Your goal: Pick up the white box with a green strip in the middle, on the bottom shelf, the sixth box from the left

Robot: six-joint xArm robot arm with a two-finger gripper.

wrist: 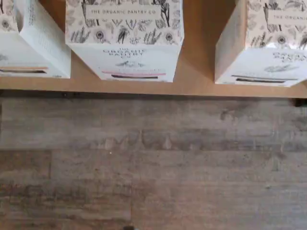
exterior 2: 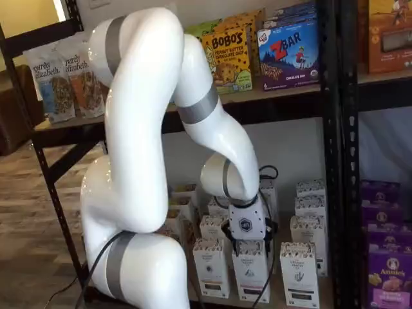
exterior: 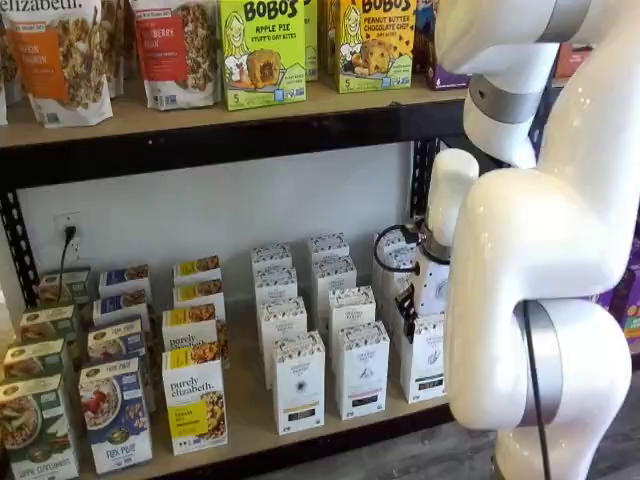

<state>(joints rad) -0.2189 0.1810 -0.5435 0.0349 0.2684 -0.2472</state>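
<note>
Bottom shelf [exterior: 330, 425], front row: hovering above the white box [exterior 2: 251, 273], approach step. Pincer [exterior 2: 248, 243] open, fingers visible. Next: descend, centred over carton.

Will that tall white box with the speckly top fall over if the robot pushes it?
Probably, if pushed high up: the white box is tall and narrow, standing upright on the bottom shelf. It looks like stiff cardboard, so it should keep its shape when squeezed.

Matt printed cardboard white box [wrist: 125, 40], pale smooth wooden bottom shelf [wrist: 201, 52], grey weathered wood-grain floor [wrist: 153, 163]
</note>
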